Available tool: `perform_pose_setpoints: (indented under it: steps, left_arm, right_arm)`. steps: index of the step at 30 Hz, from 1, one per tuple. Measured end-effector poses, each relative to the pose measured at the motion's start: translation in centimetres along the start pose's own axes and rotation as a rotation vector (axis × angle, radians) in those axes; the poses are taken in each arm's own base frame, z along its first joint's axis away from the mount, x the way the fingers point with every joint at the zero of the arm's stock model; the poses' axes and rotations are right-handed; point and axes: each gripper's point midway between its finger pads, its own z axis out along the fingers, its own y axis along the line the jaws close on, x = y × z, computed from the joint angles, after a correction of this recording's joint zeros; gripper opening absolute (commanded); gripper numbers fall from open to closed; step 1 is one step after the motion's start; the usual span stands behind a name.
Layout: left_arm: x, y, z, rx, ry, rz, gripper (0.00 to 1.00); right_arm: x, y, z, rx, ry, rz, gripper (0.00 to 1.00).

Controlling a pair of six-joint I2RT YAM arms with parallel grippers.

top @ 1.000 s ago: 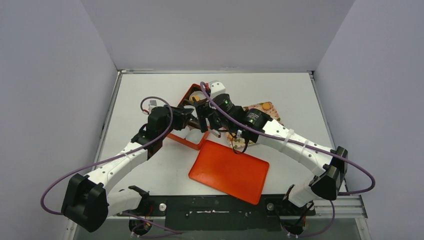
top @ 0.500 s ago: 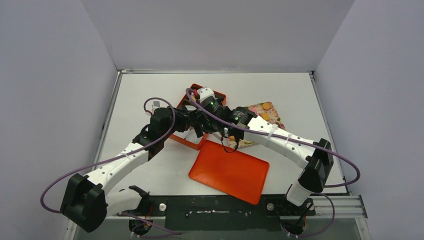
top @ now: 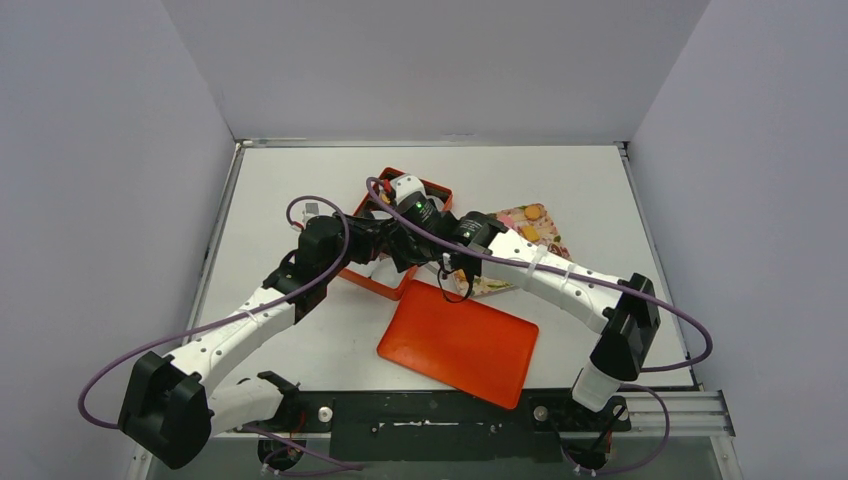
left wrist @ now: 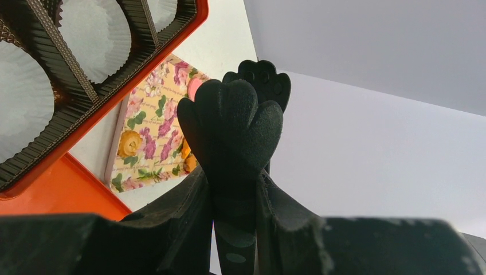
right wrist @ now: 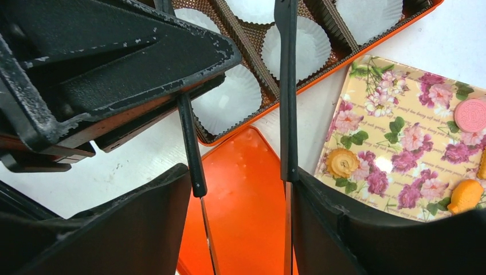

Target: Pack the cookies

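- The right end effector [right wrist: 235,97] hangs over the box [left wrist: 103,96] w/ its two fingers apart and the thin arms of black tongs between them.
- The left end effector [left wrist: 246,97] has its fingers closed on black tongs w/ paw-shaped ends. We see nothing held in the tongs' ends.
- The other cookies [right wrist: 342,162] lie on the flowery tray [right wrist: 401,80], just beside the box. We see a yellow cookie in a paper cup at the back of the box.
- What could go wrong: the two arms are very near each other over the box, so we think they could bump if one swings across.
- A finger that dips too low could catch a paper cup and drag it out, b/c the cups are thin and light.
- The cookies are small and look crumbly. A hard squeeze could crack one. A soft squeeze could let it slip (the tray looks smooth and shiny).
- The printed flowers are pink and yellow like the cookies, so a grab could land on a picture instead.
- Shapes & stuff: the cups are white, round and pleated. They sit in a dark ribbed insert w/ walls between them.
- The box is orange w/ round corners. Its flat orange lid [right wrist: 246,195] lies on the white counter [right wrist: 126,166].
- On the tray we see one round yellow cookie, one flat pink one, and one orange one shaped a bit like a fish.
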Motion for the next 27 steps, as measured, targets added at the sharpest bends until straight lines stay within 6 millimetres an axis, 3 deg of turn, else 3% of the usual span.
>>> perform_pose_setpoints:
  steps: [11,20,27]
  left_arm:
    - [0.1,0.0,0.0,0.0,0.003,-0.01,0.01]
    - [0.3,-0.2,0.0,0.012,0.011,-0.005,0.39]
    - [-0.3,0.4,-0.7,0.01,-0.009,0.037,0.58]
  right_arm:
    - [0.1,0.1,0.0,-0.008,0.005,-0.014,0.32]
    - [0.1,0.1,-0.6,-0.023,0.009,-0.013,0.28]
    - [0.5,-1.9,-1.1,0.012,0.035,0.01,0.28]
